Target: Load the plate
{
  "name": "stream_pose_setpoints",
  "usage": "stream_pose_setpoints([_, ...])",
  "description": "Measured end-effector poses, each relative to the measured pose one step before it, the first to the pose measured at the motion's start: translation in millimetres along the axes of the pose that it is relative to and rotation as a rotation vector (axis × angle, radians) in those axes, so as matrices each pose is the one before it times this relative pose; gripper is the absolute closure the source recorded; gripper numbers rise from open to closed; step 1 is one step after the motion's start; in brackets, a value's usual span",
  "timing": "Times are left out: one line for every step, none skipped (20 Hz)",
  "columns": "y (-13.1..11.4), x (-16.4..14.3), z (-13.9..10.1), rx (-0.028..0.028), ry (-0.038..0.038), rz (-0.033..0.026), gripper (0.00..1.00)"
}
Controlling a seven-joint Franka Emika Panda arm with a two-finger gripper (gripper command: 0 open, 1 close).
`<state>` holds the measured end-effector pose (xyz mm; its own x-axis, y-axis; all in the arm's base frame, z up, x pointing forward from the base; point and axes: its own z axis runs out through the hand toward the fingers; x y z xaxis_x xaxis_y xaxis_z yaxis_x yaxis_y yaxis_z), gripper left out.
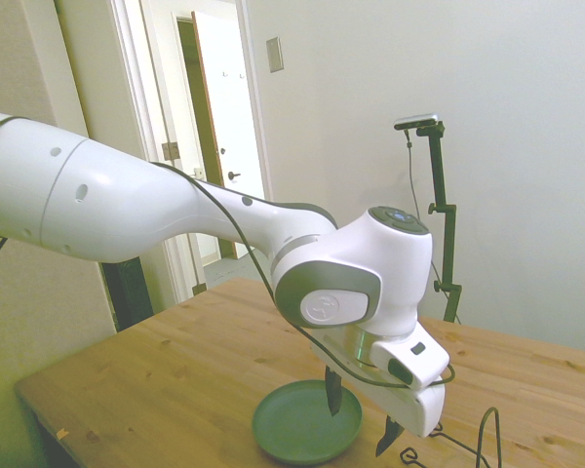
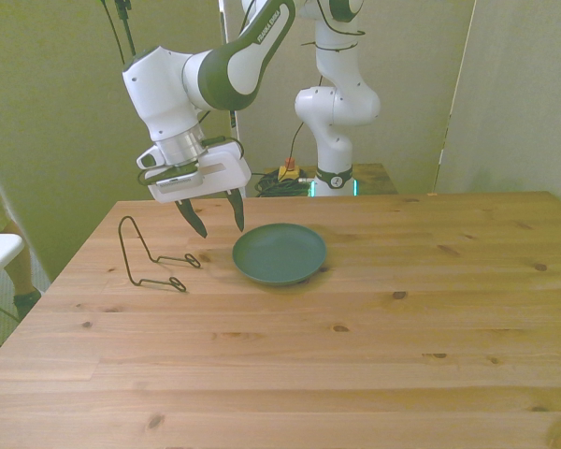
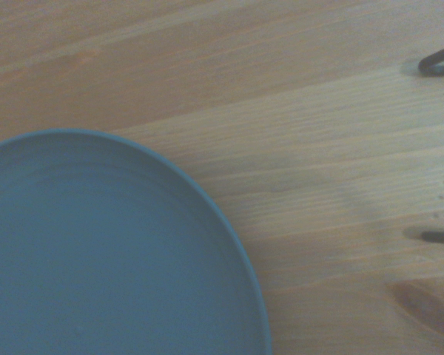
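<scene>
Evenly lit and fairly bright, with a yellow-green cast in the side and front views. Soft, faint shadow under the plate (image 2: 279, 253) on the wooden table (image 2: 374, 327). Mild glare on the white arm (image 1: 127, 200). Washed out and slightly hazy in the side view. Soft focus close up in the wrist view, cooler in tone, wood grain blurred

Pale walls (image 1: 526, 78), open white door (image 1: 224, 97), wooden table (image 2: 355, 327)

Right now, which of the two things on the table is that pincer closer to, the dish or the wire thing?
The round grey-green plate. The open pincer hangs beside its rim; the thin black wire rack stands farther off, toward the front view's left.
</scene>
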<state>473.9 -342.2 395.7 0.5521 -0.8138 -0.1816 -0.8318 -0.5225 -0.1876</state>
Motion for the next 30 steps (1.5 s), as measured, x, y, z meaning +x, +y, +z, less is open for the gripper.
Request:
stream_pose_setpoints([-1.11,0.88,3.75,0.00565,-0.01243,-0.00401,0.0])
stream_pose_setpoints([-1.35,0.04,3.58,0.00673,-0.01791,-0.00806,0.0])
stream_pose_setpoints([-1.95,0.11,3.58,0.00425,-0.01308,-0.00652,0.0])
stream_pose_setpoints([-2.83,-0.4,3.45,0.00669,-0.01353,-0.00278,0.0])
stream_pose_setpoints([-3.32,-0.21,3.47,0.00303,-0.01076,-0.00285,0.0])
stream_pose_setpoints([-3.39,-0.66,3.72,0.00258,-0.01384,-0.00245,0.0])
stream_pose_setpoints([-2.51,0.05,3.58,0.00127,-0.01108,-0.00129,0.0])
stream_pose_setpoints([-1.5,0.4,2.96,0.00078,-0.01092,0.00022,0.0])
stream_pose_setpoints([-1.18,0.8,2.49,0.0005,-0.01129,0.00081,0.0])
stream_pose_setpoints([-0.94,1.15,2.49,0.00248,-0.00688,0.00155,1.0])
stream_pose_setpoints([-0.45,1.43,2.4,-0.00019,-0.00523,0.00086,1.0])
stream_pose_setpoints([-0.43,0.83,1.9,-0.00166,-0.00431,-0.00084,1.0])
stream_pose_setpoints([-0.56,0.6,1.61,-0.00142,-0.00304,-0.0011,1.0])
stream_pose_setpoints([-0.3,0.39,1.15,-0.00106,-0.00175,-0.00044,1.0])
stream_pose_setpoints([-0.16,0.2,0.62,-0.00056,-0.00115,-0.00026,1.0])
stream_pose_setpoints([0.24,0.21,0.06,-0.00002,-0.00022,0.00044,1.0])
stream_pose_setpoints([0.59,0.36,-0.24,0.00057,0.00035,0.00108,1.0])
stream_pose_setpoints([0.8,0.35,-0.15,0.00047,0.00012,0.00125,1.0])
stream_pose_setpoints([0.94,0.43,-0.01,0.00081,-0.00018,0.00099,1.0])
stream_pose_setpoints([0.96,0.54,0.18,0.0024,-0.00073,0.00064,1.0])
stream_pose_setpoints([0.6,0.54,0.59,0.00403,-0.00162,-0.00043,1.0])
stream_pose_setpoints([0.79,0.71,0.83,0.00405,-0.00194,0.00028,1.0])
stream_pose_setpoints([1.19,0.91,1.12,0.00216,-0.00221,-0.00105,1.0])
stream_pose_setpoints([1.35,0.93,1.09,0.00076,-0.00187,-0.00163,1.0])
stream_pose_setpoints([1.57,0.93,0.87,-0.00016,-0.0015,-0.00049,1.0])
stream_pose_setpoints([1.74,0.98,0.76,-0.00006,-0.0013,-0.00081,1.0])
stream_pose_setpoints([1.71,0.94,0.74,-0.00025,-0.00126,-0.00076,1.0])
stream_pose_setpoints([1.59,0.92,0.87,-0.00045,-0.00147,0.00065,1.0])
stream_pose_setpoints([1.73,1.03,1.12,-0.00061,-0.0018,0.00053,1.0])
stream_pose_setpoints([1.56,0.9,1.05,-0.00052,-0.00175,0.00079,1.0])
